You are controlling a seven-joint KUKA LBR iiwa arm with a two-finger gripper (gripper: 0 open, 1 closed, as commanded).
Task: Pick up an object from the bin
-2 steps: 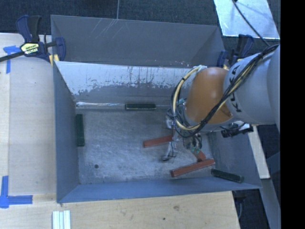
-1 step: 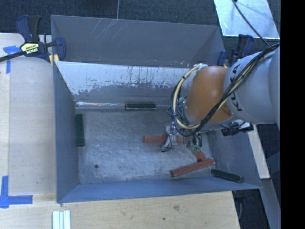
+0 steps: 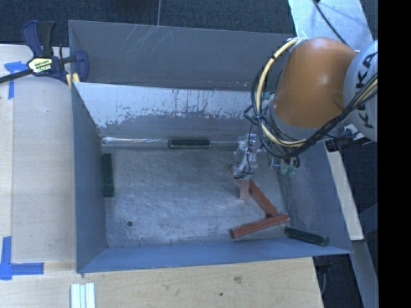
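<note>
My gripper hangs low over the right half of the bin, under the orange wrist cover. Just below it lies a reddish-brown flat stick, running diagonally down to the right, its upper end close under the gripper's tip. A second reddish-brown stick lies almost level near the front wall and meets the first at its right end, so the two form a V. I cannot see whether the gripper touches the upper stick.
A black bar lies along the foot of the back wall. A dark green bar lies against the left wall. Another black bar rests in the front right corner. A small dark speck sits front left.
</note>
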